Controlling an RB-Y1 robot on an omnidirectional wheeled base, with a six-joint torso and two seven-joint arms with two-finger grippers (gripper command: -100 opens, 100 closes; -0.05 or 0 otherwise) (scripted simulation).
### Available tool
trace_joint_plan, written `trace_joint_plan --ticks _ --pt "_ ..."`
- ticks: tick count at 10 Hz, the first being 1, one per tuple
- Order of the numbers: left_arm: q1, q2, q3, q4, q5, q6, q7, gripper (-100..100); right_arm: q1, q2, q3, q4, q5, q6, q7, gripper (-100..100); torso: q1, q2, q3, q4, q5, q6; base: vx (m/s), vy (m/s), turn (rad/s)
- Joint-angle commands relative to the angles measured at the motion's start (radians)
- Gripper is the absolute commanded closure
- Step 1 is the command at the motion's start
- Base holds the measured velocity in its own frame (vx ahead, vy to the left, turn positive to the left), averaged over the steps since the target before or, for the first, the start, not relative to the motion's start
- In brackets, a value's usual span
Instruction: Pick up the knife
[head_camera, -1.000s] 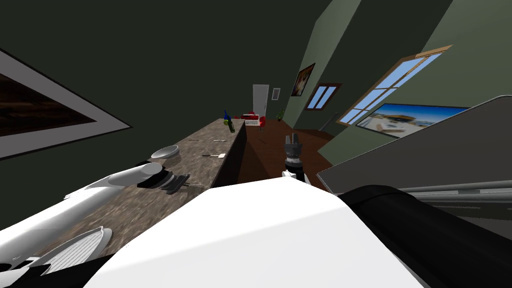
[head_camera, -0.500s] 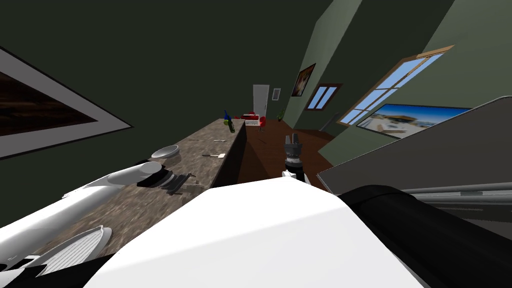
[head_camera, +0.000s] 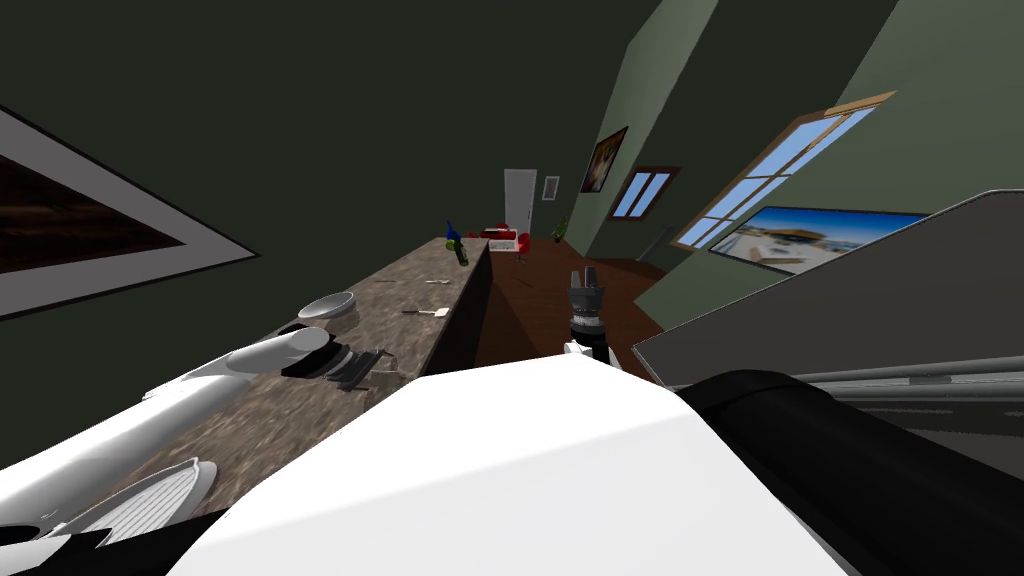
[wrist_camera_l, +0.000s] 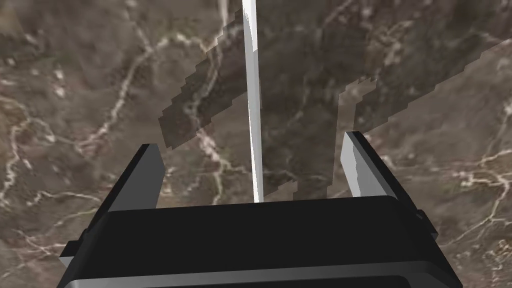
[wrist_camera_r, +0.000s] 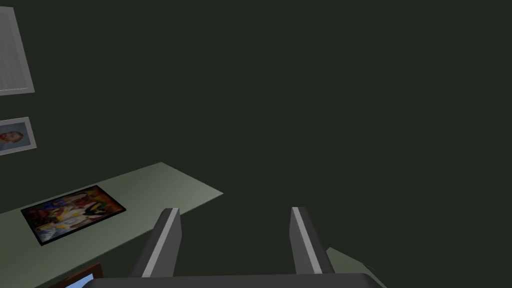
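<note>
Eased left forearm a touch further along the counter (head_camera: 405, 335) since a second ago, with a small shift of the head camera as well. Standing close beside this long, brown, pale-veined counter, running away toward a far white door (head_camera: 520, 200). Holding right gripper (head_camera: 585, 285) up off to the side, past the counter's edge and above the floor, fingers apart and empty. Holding left gripper (wrist_camera_l: 251, 144) low over the counter top, pointed down at it, fingers spread wide and clamping nothing. Seeing the knife (wrist_camera_l: 253, 100) as a thin white strip lying on the counter, running straight between those two fingers and away from the gripper's body, touching neither. Judging the risks from here: could lose so thin a thing on closing, by slipping or rolling flat; could jam fingertips into the counter by descending too far; could shove the knife sideways, instead of clamping it, by closing off-centre.
</note>
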Motion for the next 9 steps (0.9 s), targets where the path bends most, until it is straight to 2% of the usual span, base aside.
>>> trace_joint_plan --ticks 1,5,6,7,8,9 --pt "0.0 0.0 0.0 0.0 0.0 0.0 0.0 100 0.0 0.0 0.0 0.0 0.0 0.0 0.0 0 0.0 0.0 0.0 0.0 0.0 0.0 0.0 0.0 0.0" --pt "-0.009 -0.001 0.008 -0.005 0.003 -0.013 -0.005 100 0.0 0.0 0.0 0.0 0.0 0.0 0.0 0 -0.001 -0.007 -0.007 -0.008 -0.001 -0.002 0.002 0.0 -0.006" --pt "-0.008 -0.001 0.008 -0.005 0.003 -0.013 -0.005 0 0.0 0.0 0.0 0.0 0.0 0.0 0.0 0 -0.001 -0.007 -0.008 -0.008 -0.001 -0.002 0.0 0.0 0.0" --pt "-0.011 0.018 0.002 -0.001 0.015 0.016 -0.002 100 0.0 0.0 0.0 0.0 0.0 0.0 0.0 0 -0.001 -0.008 -0.008 -0.008 -0.001 -0.002 0.001 0.0 0.064" --pt "-0.012 0.008 0.003 -0.002 0.009 0.001 -0.003 100 0.0 0.0 0.0 0.0 0.0 0.0 0.0 0 -0.001 -0.007 -0.007 -0.008 -0.001 -0.003 0.001 0.0 0.027" --pt "-0.012 0.01 0.002 -0.001 0.009 0.006 -0.002 0 0.0 0.0 0.0 0.0 0.0 0.0 0.0 0 -0.001 -0.007 -0.007 -0.007 -0.001 -0.002 0.0 0.0 0.0"
